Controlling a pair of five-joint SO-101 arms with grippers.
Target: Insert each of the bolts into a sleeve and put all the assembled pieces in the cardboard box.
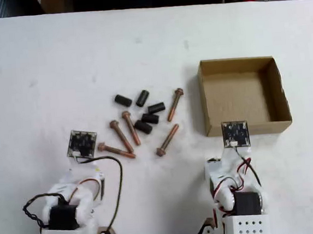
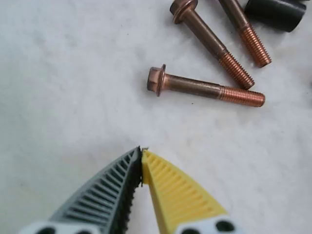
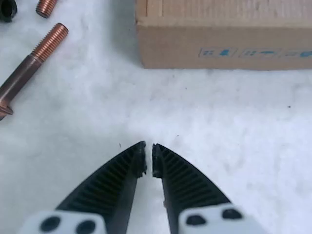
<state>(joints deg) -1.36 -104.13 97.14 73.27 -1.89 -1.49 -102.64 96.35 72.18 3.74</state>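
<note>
Crowded mid-table by a cluster of five copper-coloured flanged bolts point(image 1: 130, 127) and five short black cylindrical sleeves point(image 1: 149, 118), several close or touching, with narrow gaps between. Walled off to the right by an open-topped brown cardboard box point(image 1: 267, 127), upright sides, enterable from above. Free over the bare white tabletop point(image 1: 43, 77) left of the cluster, beyond it, and along the strip between rightmost bolts and box.
</note>
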